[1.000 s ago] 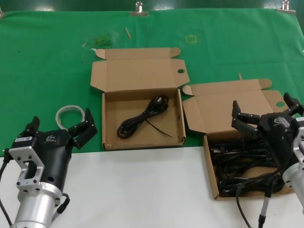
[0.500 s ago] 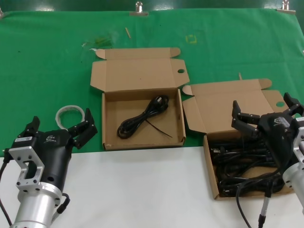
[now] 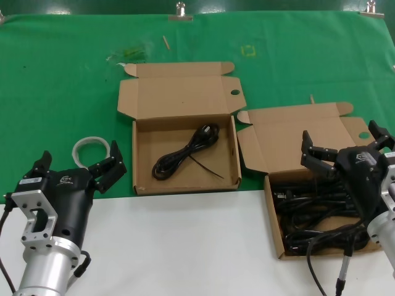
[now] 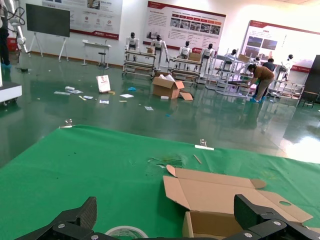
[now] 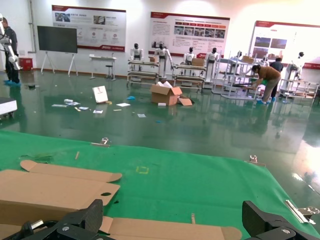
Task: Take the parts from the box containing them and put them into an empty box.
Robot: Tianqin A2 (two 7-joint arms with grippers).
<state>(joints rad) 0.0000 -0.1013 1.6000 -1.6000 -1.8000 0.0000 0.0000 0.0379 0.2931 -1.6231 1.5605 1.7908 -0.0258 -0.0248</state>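
Observation:
The box with the plain lid [image 3: 295, 137] stands at the right, full of several coiled black power cables [image 3: 321, 213]. My right gripper [image 3: 341, 140] hovers open and empty over its back part; in the right wrist view, the gripper [image 5: 172, 216] looks over that lid's edge [image 5: 165, 230]. The box with a dark speck on its lid [image 3: 179, 97] stands in the middle and holds one coiled black cable [image 3: 184, 155]. My left gripper [image 3: 79, 159] is open and empty at the near left, off the boxes; in the left wrist view the gripper [image 4: 167, 214] faces that lid [image 4: 225, 192].
A clear tape roll [image 3: 90, 148] lies on the green cloth [image 3: 62, 80] just ahead of the left gripper, also in the left wrist view [image 4: 125, 232]. A white table strip [image 3: 185, 246] runs along the front. Metal clips [image 3: 181, 11] hold the cloth's far edge.

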